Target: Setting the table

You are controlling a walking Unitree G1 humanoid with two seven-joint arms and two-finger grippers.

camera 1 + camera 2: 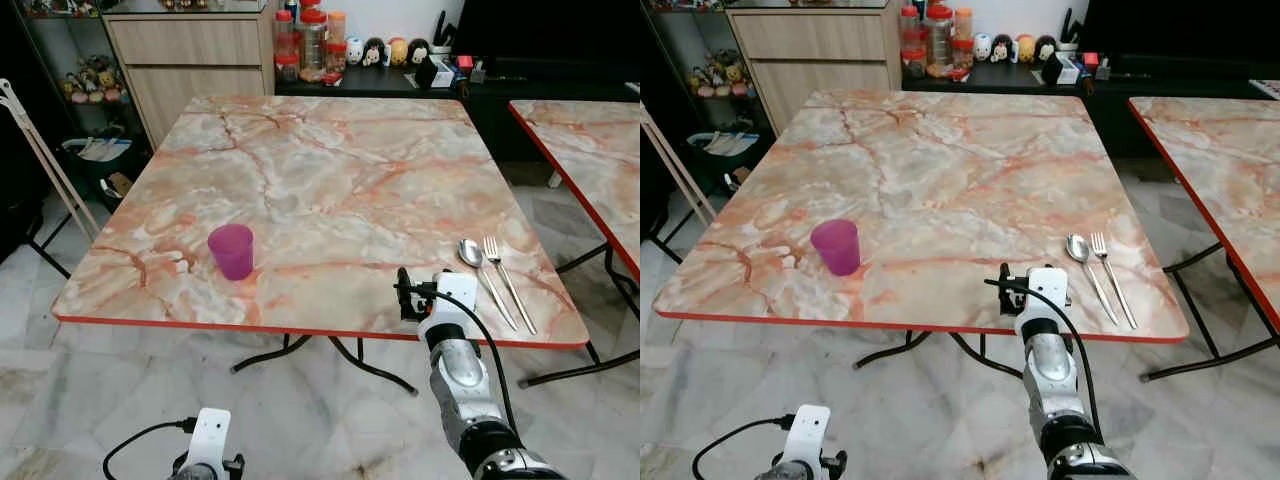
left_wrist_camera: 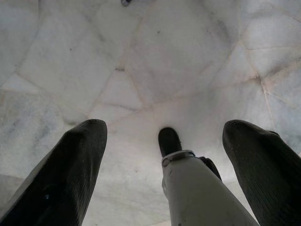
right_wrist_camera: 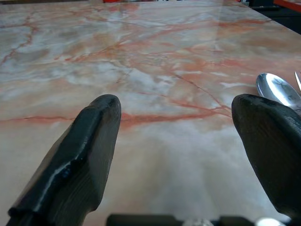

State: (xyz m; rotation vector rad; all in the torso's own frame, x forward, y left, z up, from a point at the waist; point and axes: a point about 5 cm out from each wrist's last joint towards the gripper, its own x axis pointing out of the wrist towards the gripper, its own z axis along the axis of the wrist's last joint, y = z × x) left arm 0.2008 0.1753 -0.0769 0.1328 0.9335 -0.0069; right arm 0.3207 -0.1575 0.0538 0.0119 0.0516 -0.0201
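A purple plastic cup (image 1: pixel 231 250) stands upright near the front left of the marble-patterned table (image 1: pixel 330 180). A steel spoon (image 1: pixel 484 270) and fork (image 1: pixel 508 281) lie side by side near the front right corner. My right gripper (image 3: pixel 176 155) is held over the table's front edge, just left of the spoon (image 3: pixel 278 90), open with nothing between its fingers (image 3: pixel 80 155). My left gripper (image 2: pixel 164 160) hangs low below the table, open, looking down at the floor.
A second marble table (image 1: pixel 590 150) stands to the right across a gap. A wooden cabinet (image 1: pixel 195 60), jars (image 1: pixel 305 40) and small figurines (image 1: pixel 385 50) line the far wall. A folded white rack (image 1: pixel 45 165) leans at the left. The floor (image 2: pixel 141 70) is pale marble tile.
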